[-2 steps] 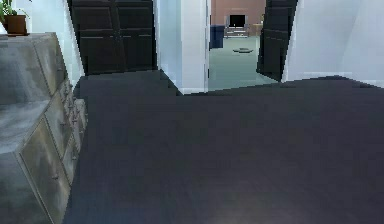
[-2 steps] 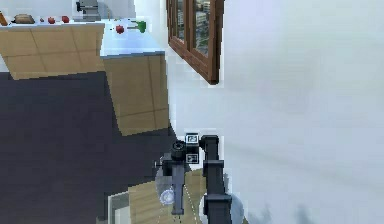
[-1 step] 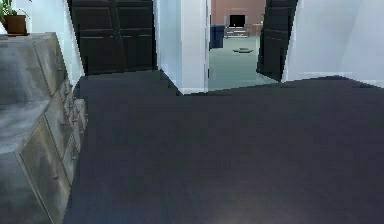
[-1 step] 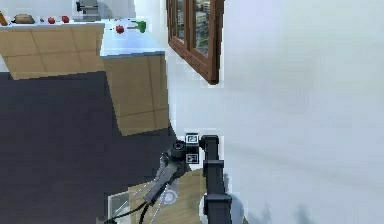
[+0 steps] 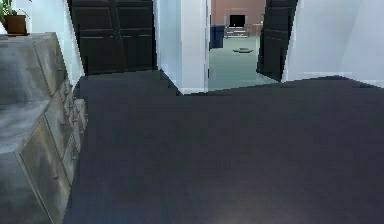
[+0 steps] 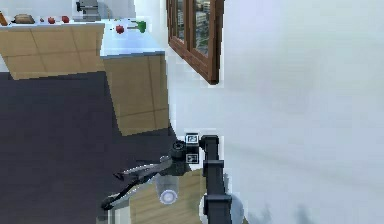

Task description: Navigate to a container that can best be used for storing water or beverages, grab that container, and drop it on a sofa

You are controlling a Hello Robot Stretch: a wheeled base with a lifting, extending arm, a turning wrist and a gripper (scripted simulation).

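Note:
In the arm side view the dark arm (image 6: 214, 185) rises from the bottom edge, with two small white marked squares (image 6: 202, 141) at its far end. The gripper (image 6: 114, 191) reaches left from them, its thin fingers over dark floor. A small pale, see-through cylinder (image 6: 168, 190), perhaps a cup or bottle, sits just under the gripper's body, with a tan wooden patch (image 6: 145, 208) behind it. I cannot tell whether the gripper holds anything.
A wooden kitchen counter (image 6: 140, 95) with small red items (image 6: 120, 29) stands at the arm side view's upper left, beside a white wall with a wood-framed window (image 6: 196, 40). In the forward view, a grey dresser (image 5: 35, 120) lines the left; dark double doors (image 5: 112, 35) and an open doorway (image 5: 235, 45) lie ahead across dark floor.

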